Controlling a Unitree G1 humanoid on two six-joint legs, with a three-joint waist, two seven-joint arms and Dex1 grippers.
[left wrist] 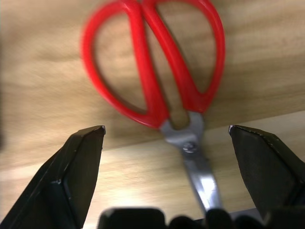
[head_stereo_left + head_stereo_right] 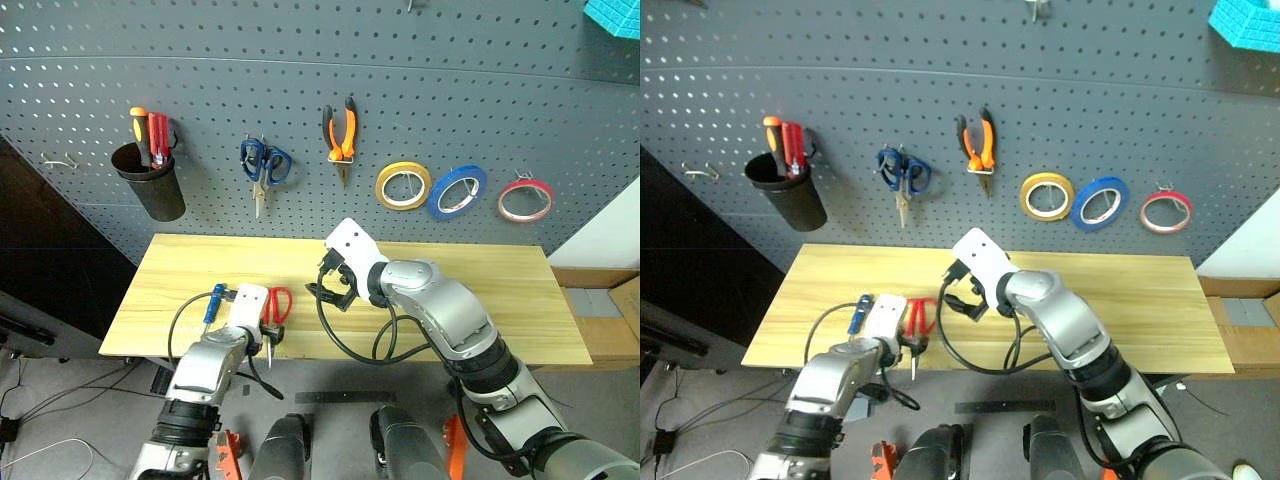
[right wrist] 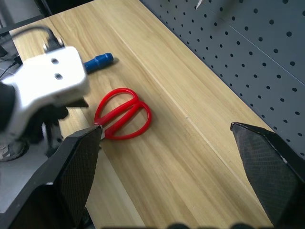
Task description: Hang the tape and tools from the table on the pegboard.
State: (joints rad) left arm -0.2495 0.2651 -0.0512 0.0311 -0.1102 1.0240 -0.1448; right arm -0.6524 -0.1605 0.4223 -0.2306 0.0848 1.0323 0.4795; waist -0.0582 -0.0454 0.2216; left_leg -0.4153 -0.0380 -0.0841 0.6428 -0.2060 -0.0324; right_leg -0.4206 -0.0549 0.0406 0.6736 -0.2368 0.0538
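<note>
Table (image 2: 480,300) near-edge: red-handled scissors (image 2: 277,306), bare planks rightward.

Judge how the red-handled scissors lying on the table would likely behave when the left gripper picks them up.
The red-handled scissors look rigid, with metal blades and hard loops, so they probably won't flop. They lie flat on the table, so rolling seems unlikely, though they may slide. The smooth blades could slip or pivot between the open left gripper fingers.
</note>
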